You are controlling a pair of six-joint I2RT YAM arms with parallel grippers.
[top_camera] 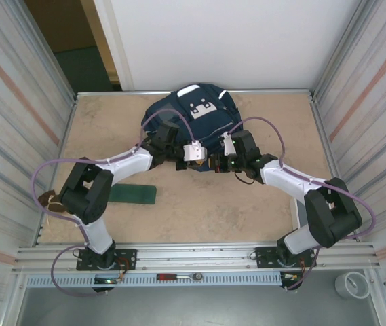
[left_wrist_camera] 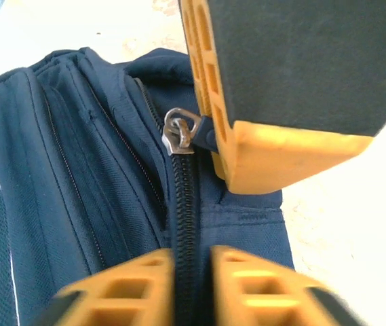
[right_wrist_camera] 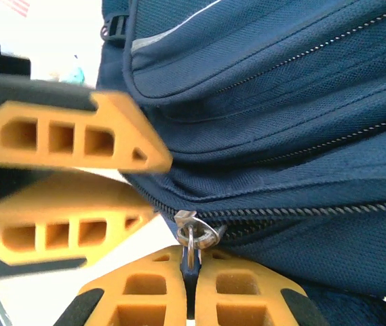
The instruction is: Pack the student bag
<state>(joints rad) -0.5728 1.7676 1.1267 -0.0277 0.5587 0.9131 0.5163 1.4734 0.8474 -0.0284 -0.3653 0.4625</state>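
The student bag (top_camera: pixel 193 112), a navy-blue backpack with a white top patch, lies at the back middle of the table. Both arms reach in to its near edge. In the left wrist view my left gripper (left_wrist_camera: pixel 193 261) is shut on the bag's closed zipper seam (left_wrist_camera: pixel 181 204), just below the metal slider (left_wrist_camera: pixel 179 136). My right gripper (right_wrist_camera: pixel 191 261) is shut on the blue pull tab hanging from the slider's ring (right_wrist_camera: pixel 197 234). Its finger (left_wrist_camera: pixel 281 156) stands just beyond the slider. The left gripper's fingers (right_wrist_camera: pixel 111 136) pinch the bag's edge at the left of the right wrist view.
A flat dark-green object (top_camera: pixel 133 194) lies on the table by the left arm's elbow. Corrugated walls close in both sides. A red-handled tool (top_camera: pixel 179 276) rests on the front rail, and a white cup (top_camera: pixel 352 285) stands at the near right.
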